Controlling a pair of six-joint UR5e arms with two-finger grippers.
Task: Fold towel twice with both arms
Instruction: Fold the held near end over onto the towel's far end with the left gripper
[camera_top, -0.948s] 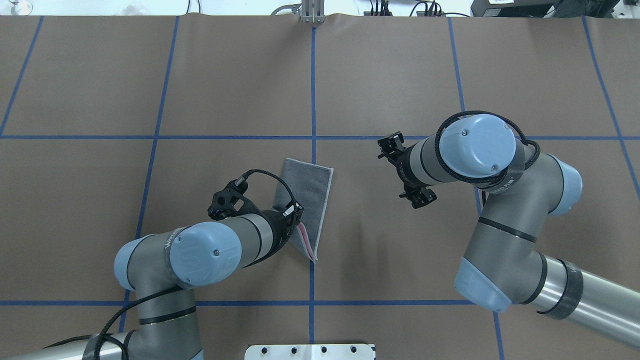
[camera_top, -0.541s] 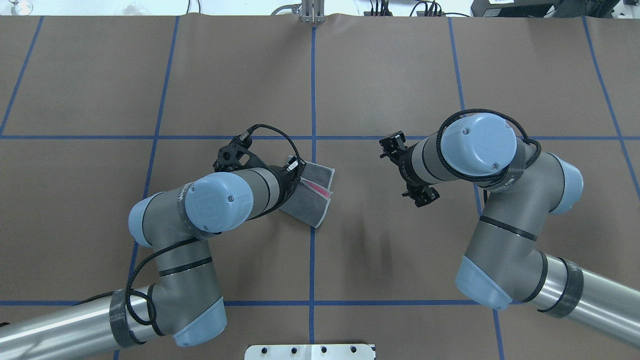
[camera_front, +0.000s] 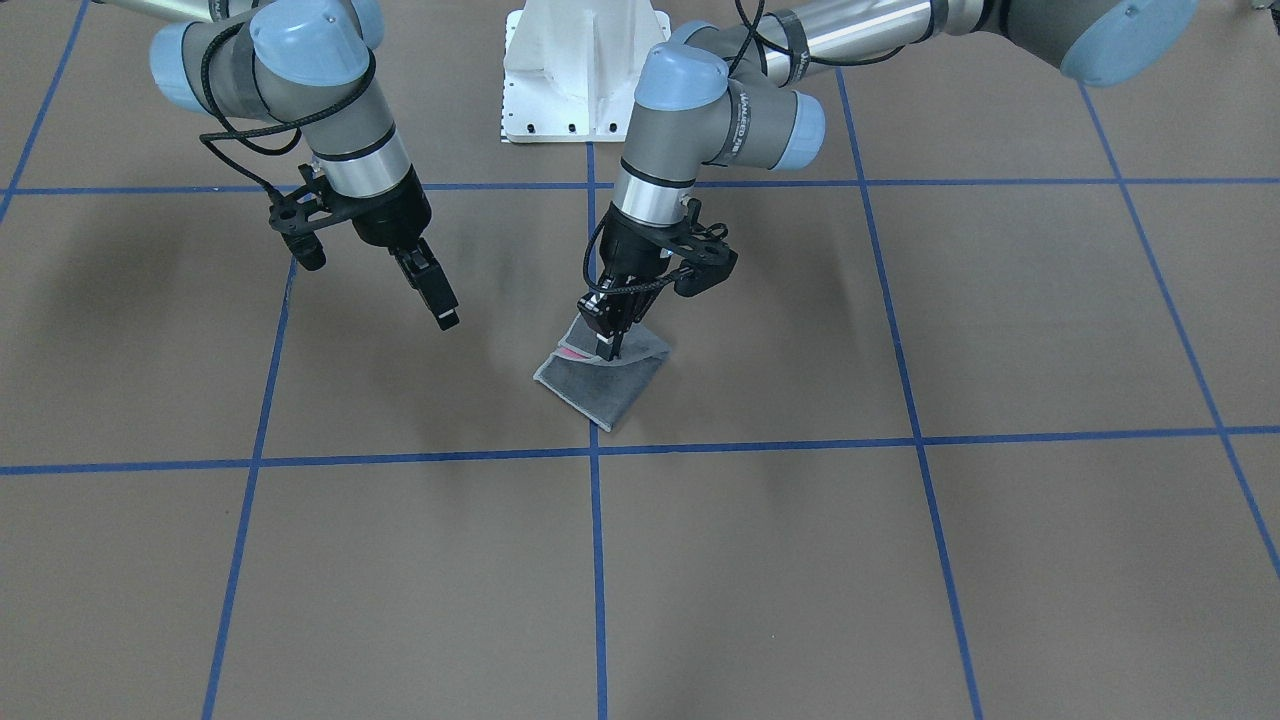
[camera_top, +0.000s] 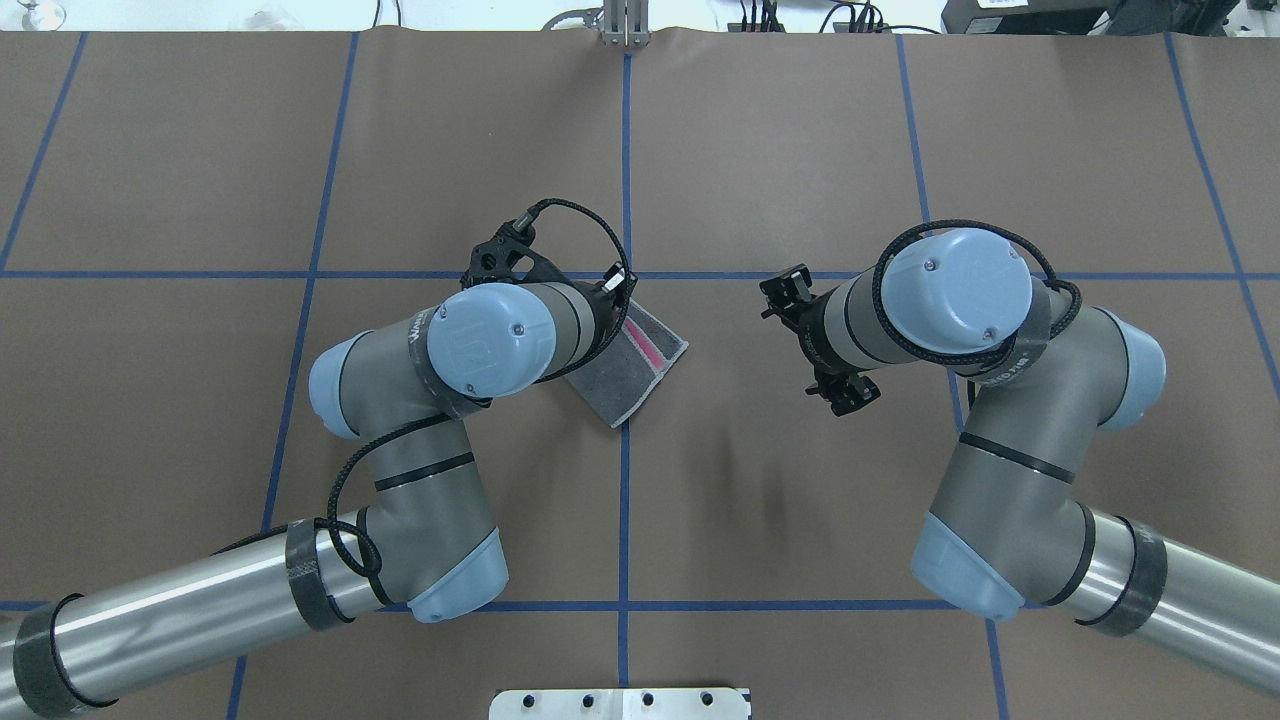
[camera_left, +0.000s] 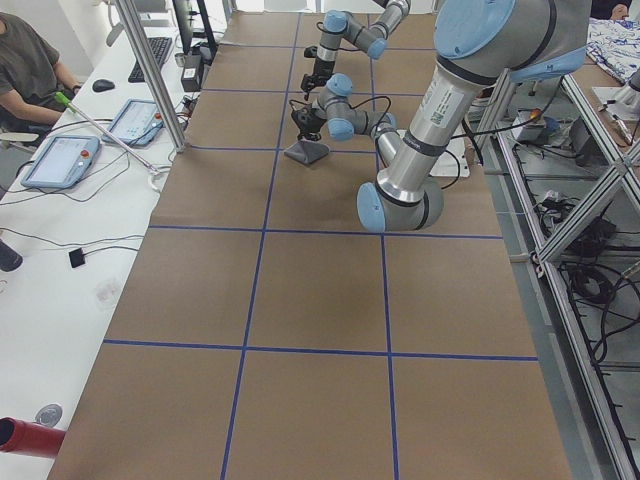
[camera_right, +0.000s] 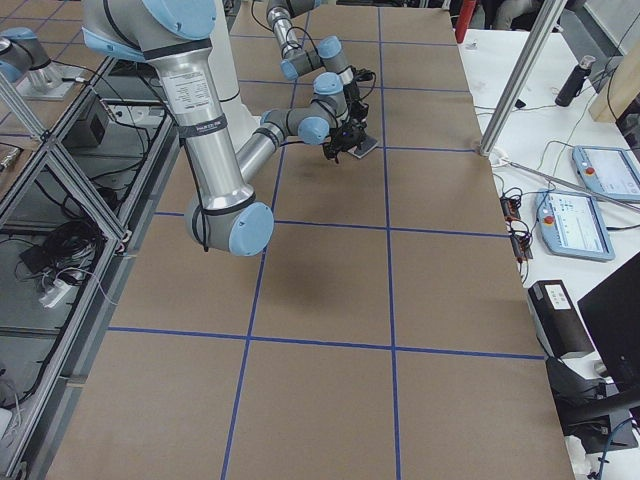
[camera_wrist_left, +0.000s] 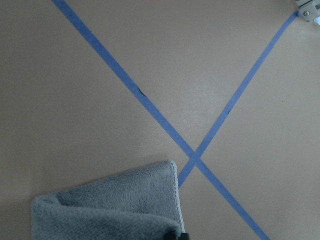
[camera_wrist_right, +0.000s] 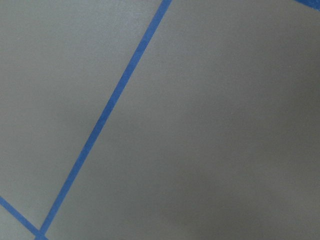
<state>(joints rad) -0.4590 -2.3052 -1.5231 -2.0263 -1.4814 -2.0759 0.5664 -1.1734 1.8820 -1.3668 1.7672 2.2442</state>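
The towel (camera_front: 600, 392) lies folded at the table's middle, dark grey face up, with a pink strip (camera_top: 651, 346) showing at the lifted edge. My left gripper (camera_front: 610, 350) is shut on the towel's upper layer and holds that edge just above the lower part. The left wrist view shows the grey cloth (camera_wrist_left: 115, 202) under one fingertip (camera_wrist_left: 175, 235). In the overhead view the left wrist hides its gripper over the towel (camera_top: 635, 388). My right gripper (camera_front: 447, 318) hangs apart from the towel, above bare table, open and empty.
The brown table cover carries a grid of blue tape lines (camera_top: 626, 180). The white pedestal base (camera_front: 580, 70) stands at the robot's side of the table. An operator and tablets (camera_left: 65, 160) are beyond the table's far edge.
My left arm has swung away from the robot, carrying the towel's near end over the rest, so the long strip is now a shorter folded piece. The right arm has barely moved.
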